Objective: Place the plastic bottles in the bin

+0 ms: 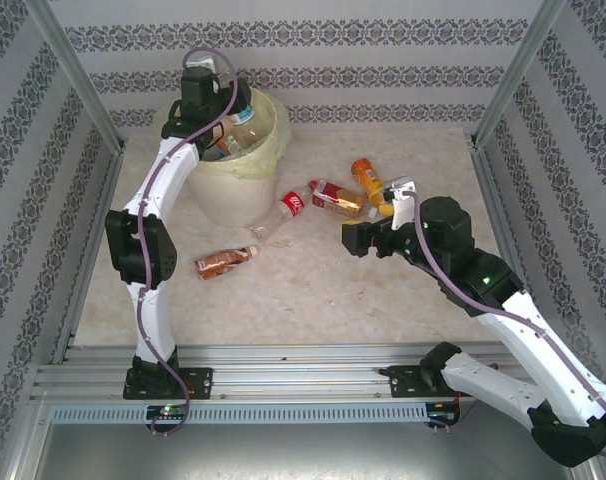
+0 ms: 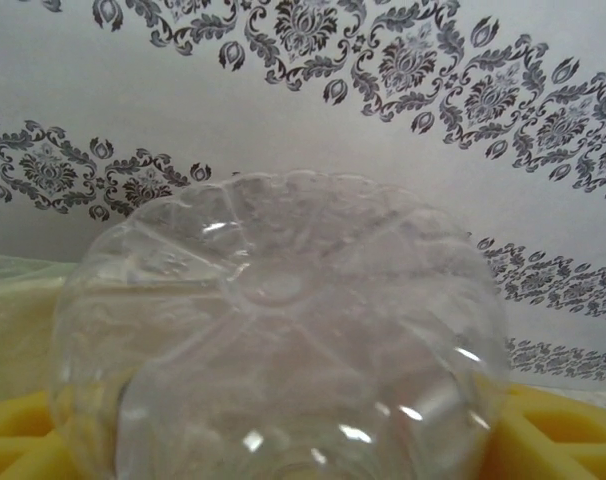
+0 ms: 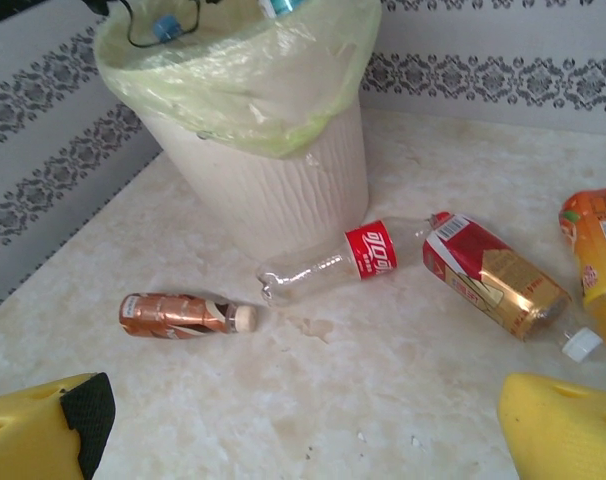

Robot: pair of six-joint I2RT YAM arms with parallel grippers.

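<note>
where ribbed bin [image 3: 283, 190] stands, clear petal-based bottle [image 2: 278, 330] (glossy plastic)

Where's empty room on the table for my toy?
Biggest bare patch: the near middle of the beige marbled table, between the brown-labelled plastic bottle and the arm bases. Also free: far right corner. Crowded: right of the round cream bin, where red-labelled clear bottle, red-gold bottle and orange bottle cluster.

Left arm [image 1: 168, 170] and right arm [image 1: 528, 330] each present white link shells, black joint housings and black base plates, a purple-grey cable [image 1: 149, 190] routed along the links, a green indicator lit on the right arm, and yellow fingers [image 3: 568, 430], one black-padded.
</note>
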